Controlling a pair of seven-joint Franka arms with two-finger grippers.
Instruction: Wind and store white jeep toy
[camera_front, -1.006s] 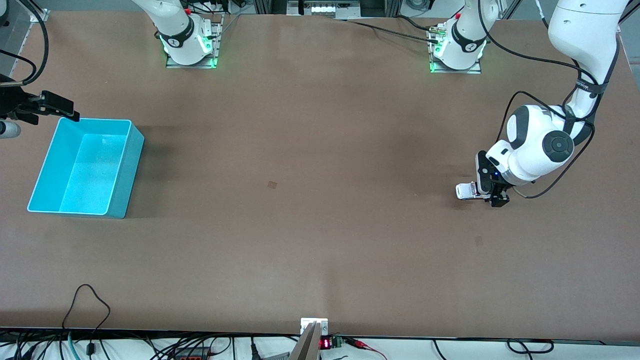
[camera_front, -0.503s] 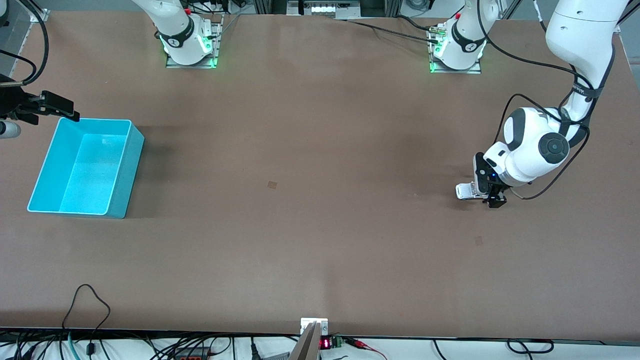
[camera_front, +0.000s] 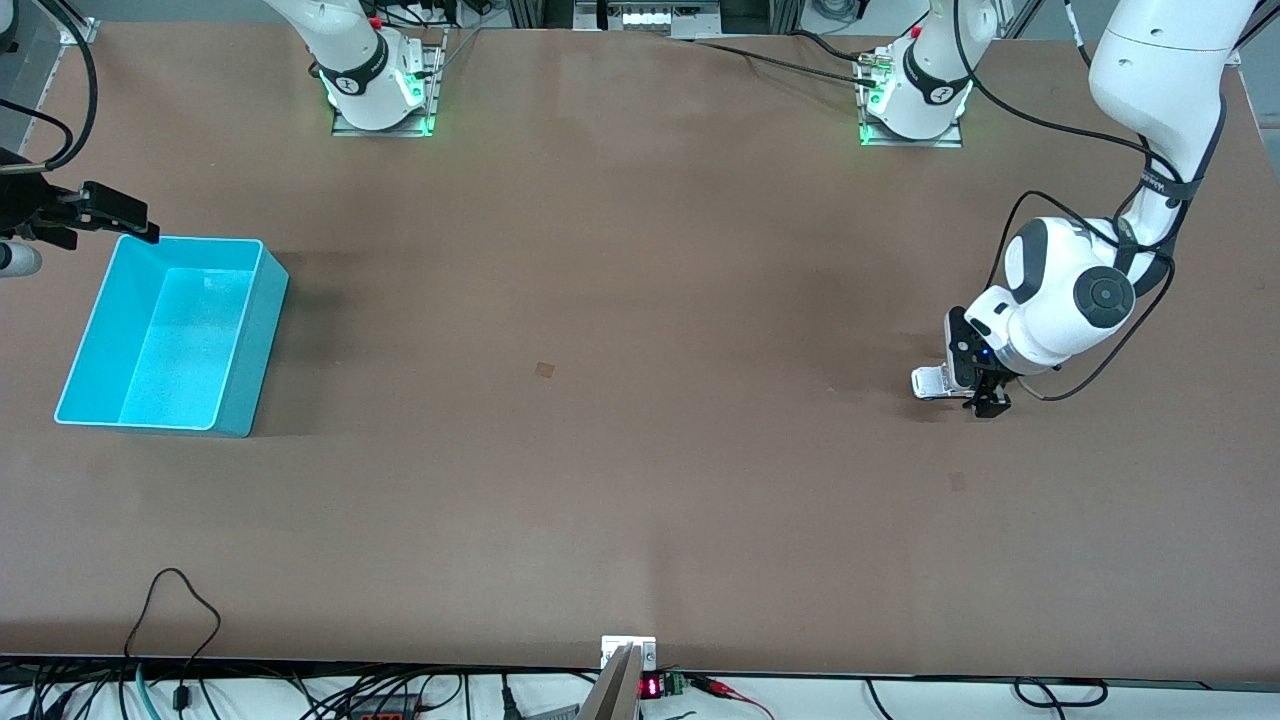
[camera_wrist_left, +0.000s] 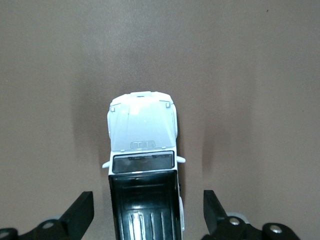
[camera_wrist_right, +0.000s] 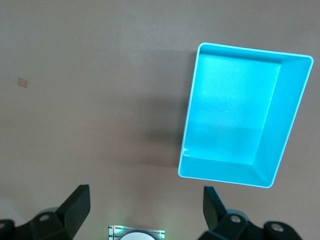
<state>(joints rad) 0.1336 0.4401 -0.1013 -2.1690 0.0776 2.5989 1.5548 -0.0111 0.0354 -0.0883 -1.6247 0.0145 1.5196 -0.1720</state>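
Note:
The white jeep toy (camera_front: 930, 382) stands on the brown table toward the left arm's end. In the left wrist view its white hood (camera_wrist_left: 142, 125) points away and its black roof lies between the fingers. My left gripper (camera_front: 978, 390) is low over the jeep's rear, open (camera_wrist_left: 147, 202), with a gap between each finger and the toy's sides. The cyan bin (camera_front: 165, 335) stands empty toward the right arm's end and also shows in the right wrist view (camera_wrist_right: 240, 120). My right gripper (camera_wrist_right: 145, 200) (camera_front: 110, 215) is open and empty, waiting high beside the bin.
The two arm bases (camera_front: 380, 90) (camera_front: 915, 100) stand along the table's back edge. A small dark mark (camera_front: 545, 369) lies mid-table. Cables (camera_front: 175, 610) hang over the front edge.
The left arm has shifted slightly, bringing its gripper a little lower over the jeep. The jeep, the bin and the right arm have not moved.

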